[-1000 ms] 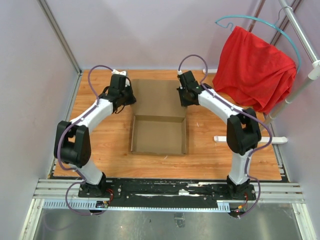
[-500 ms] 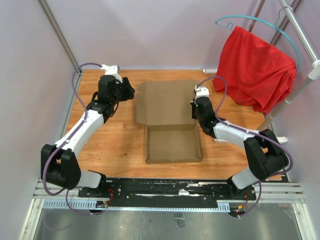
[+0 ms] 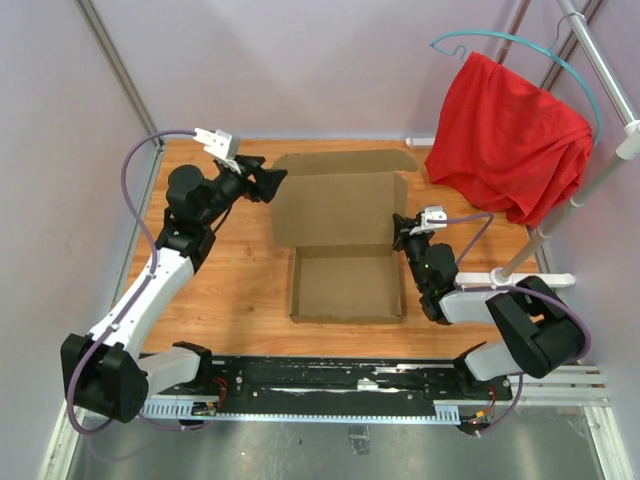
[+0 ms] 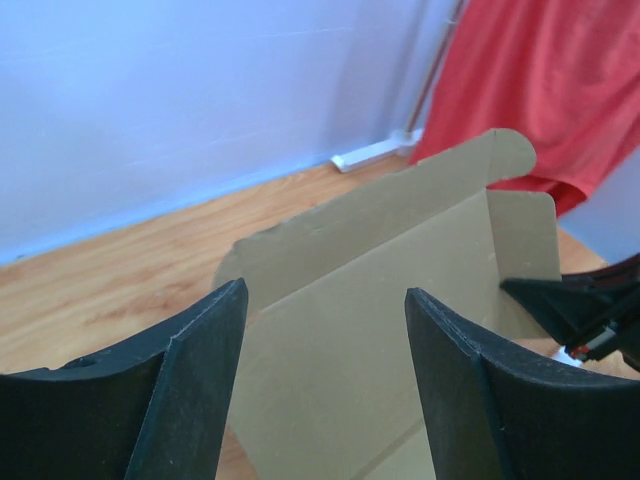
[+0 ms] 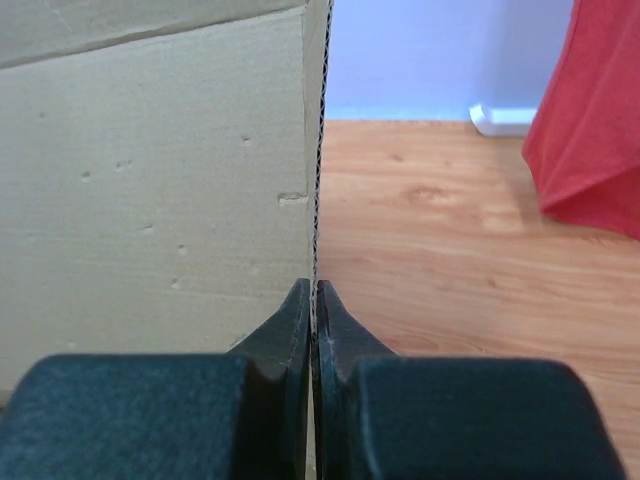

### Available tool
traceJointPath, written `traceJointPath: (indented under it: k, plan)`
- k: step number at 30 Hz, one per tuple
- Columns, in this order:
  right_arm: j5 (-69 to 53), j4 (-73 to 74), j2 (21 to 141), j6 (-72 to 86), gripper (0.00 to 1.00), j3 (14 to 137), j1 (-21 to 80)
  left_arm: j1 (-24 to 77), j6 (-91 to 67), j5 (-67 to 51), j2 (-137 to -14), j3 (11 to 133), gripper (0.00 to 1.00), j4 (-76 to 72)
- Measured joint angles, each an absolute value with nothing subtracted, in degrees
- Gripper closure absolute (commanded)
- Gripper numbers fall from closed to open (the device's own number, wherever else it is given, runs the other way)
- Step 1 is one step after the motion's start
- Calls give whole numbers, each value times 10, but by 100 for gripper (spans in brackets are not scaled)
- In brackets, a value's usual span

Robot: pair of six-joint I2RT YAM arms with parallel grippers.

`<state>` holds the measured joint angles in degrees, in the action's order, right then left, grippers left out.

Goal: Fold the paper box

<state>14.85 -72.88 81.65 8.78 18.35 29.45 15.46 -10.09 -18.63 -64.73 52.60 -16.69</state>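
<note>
The brown paper box (image 3: pixel 345 287) lies mid-table as a shallow open tray, its lid panel (image 3: pixel 340 207) tilted up at the back with a flap along the top. My left gripper (image 3: pixel 274 183) hangs open just left of the lid's left edge, touching nothing; in the left wrist view the lid (image 4: pixel 400 260) shows between the spread fingers (image 4: pixel 195 380). My right gripper (image 3: pixel 401 236) is shut on the box's right side edge where lid meets tray. In the right wrist view the corrugated edge (image 5: pixel 317 180) runs straight into the closed gripper (image 5: pixel 314 297).
A red cloth (image 3: pixel 505 135) hangs on a teal hanger from a rack at the back right; the rack's white foot (image 3: pixel 530 280) rests on the table right of the box. Lilac walls close in the left and back sides.
The left gripper opened, let go of the lid's left edge and moved up. The right arm pulled in toward its base. The box shifted right and its lid now stands raised.
</note>
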Motion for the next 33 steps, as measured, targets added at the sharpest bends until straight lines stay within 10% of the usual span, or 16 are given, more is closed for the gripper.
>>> traceJointPath:
  k: [33]
  plan:
    - [-33, -858, 802, -18, 99, 121, 312, 224, 227, -266, -748, 622, 31, -119]
